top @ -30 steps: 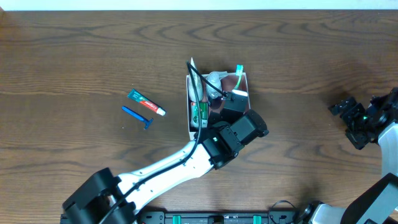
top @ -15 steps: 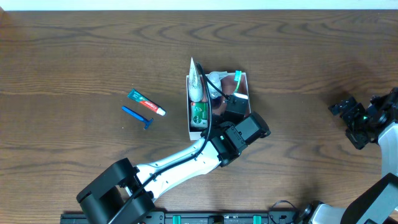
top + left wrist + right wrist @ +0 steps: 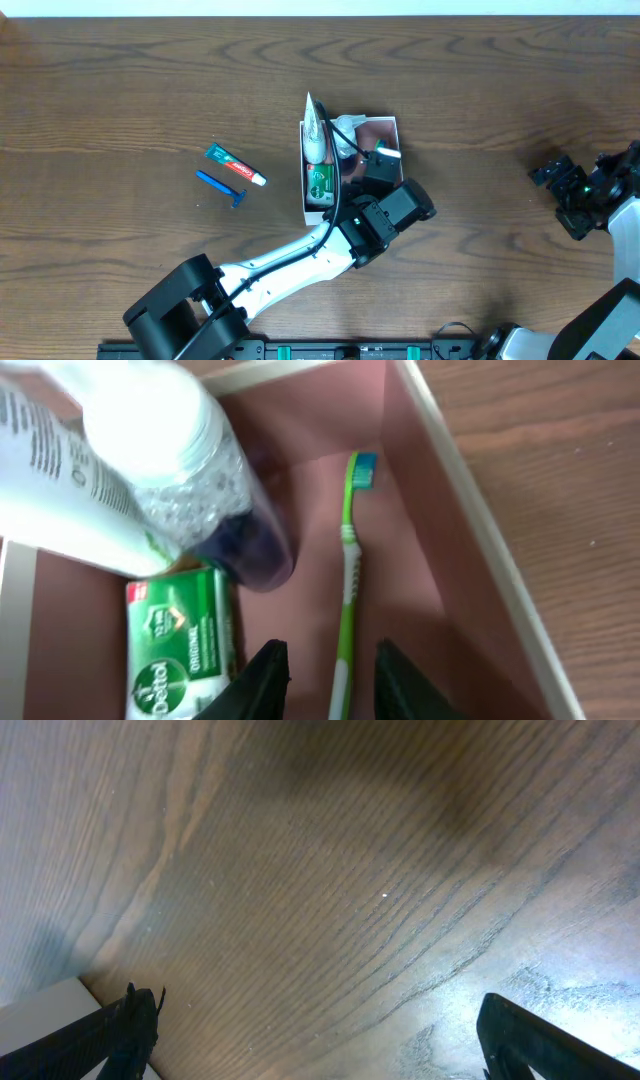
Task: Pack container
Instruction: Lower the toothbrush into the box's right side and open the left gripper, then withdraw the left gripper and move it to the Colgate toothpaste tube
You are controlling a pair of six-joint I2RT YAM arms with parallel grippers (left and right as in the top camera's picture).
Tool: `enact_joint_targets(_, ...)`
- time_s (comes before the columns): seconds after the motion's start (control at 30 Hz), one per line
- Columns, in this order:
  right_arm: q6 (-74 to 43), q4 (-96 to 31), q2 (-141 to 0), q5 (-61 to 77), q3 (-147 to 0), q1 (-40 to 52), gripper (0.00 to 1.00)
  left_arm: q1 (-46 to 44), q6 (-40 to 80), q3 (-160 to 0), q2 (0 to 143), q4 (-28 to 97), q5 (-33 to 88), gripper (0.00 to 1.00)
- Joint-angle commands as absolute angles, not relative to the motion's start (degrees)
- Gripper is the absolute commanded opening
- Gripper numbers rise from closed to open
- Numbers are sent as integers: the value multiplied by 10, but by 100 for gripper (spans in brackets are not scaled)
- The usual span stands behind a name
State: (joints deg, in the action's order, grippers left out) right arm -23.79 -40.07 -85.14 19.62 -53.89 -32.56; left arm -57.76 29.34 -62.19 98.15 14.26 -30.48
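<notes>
The box [image 3: 405, 550] sits mid-desk [image 3: 120, 90], holding a bottle [image 3: 190, 480], soap [image 3: 175, 660] and a toothbrush [image 3: 347, 575]. The left tool [image 3: 330, 655] hangs inside it, its fingers apart on either side of the toothbrush handle. The handle looks loose, though any contact is out of frame. The tool should rise straight up, fingers wide and clear of the bottle, before going for the toothpaste [image 3: 235, 165] and razor [image 3: 221, 187] left of the box. The right tool [image 3: 315, 1010] idles wide open, far right.

overhead: fixed, straight down, far; whole table [image 3: 120, 80].
left wrist: close, tilted down into container [image 3: 415, 510].
right wrist: v. close, tabletop only.
shared: container, overhead + L wrist.
</notes>
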Motion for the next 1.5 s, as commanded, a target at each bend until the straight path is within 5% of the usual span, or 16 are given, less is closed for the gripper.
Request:
enact_joint_targets(0.0, -231, -401, -853, 199, -545, -331, 99, -578, 248, -630, 974, 136, -322, 30)
enact_joint_targets(0.37, -231, -401, -853, 199, -545, -331, 99, -563, 265, -648, 796, 286, -324, 37)
enact_joint_targets(0.63, -231, -401, -853, 199, -545, -331, 99, -413, 404, -642, 738, 441, -326, 43)
enact_joint_targets(1.0, -231, -401, -853, 199, -545, -331, 99, -187, 431, -626, 852, 340, -179, 48)
enact_joint_targets(1.47, -231, -401, -853, 199, -545, -331, 99, -147, 439, -626, 1041, 296, -95, 49)
